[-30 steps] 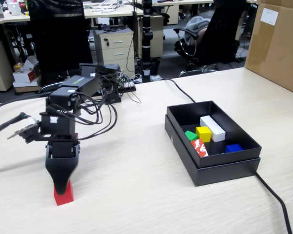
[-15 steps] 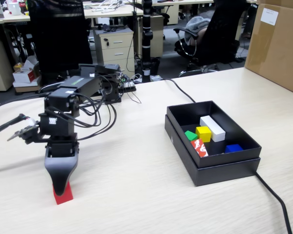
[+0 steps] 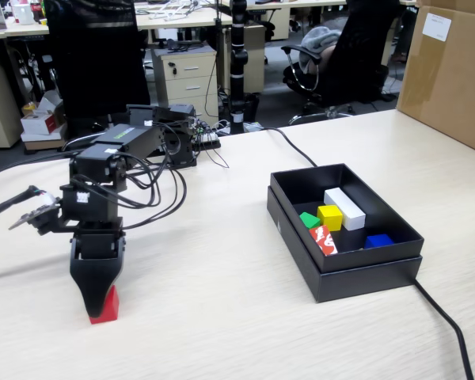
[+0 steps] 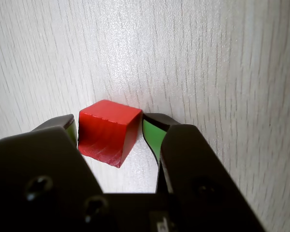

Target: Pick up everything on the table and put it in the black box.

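Red cube sits on the table between the gripper jaws, pads flanking, grip unconfirmed; black box well right in fixed view.

Bright even office light, soft shadows; wrist view's near foreground blurred.

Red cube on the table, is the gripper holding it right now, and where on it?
The gripper straddles the red cube, a pad at each of two opposite side faces. A firm clamp cannot be told; the cube looks still on the table.
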Controlling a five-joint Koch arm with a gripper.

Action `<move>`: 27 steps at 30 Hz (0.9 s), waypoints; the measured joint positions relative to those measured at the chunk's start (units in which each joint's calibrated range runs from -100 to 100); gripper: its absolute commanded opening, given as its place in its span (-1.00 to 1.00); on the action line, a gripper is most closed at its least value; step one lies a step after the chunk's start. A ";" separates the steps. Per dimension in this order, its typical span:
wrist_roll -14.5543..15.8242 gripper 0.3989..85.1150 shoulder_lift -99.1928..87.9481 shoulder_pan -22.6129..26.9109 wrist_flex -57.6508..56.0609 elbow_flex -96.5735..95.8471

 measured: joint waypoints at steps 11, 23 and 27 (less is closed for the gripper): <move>0.39 -0.74 0.00 -0.10 -6.50 0.27; 2.64 -0.99 -5.57 1.07 -12.70 -0.09; 3.76 -0.99 -13.46 2.49 -16.57 -1.83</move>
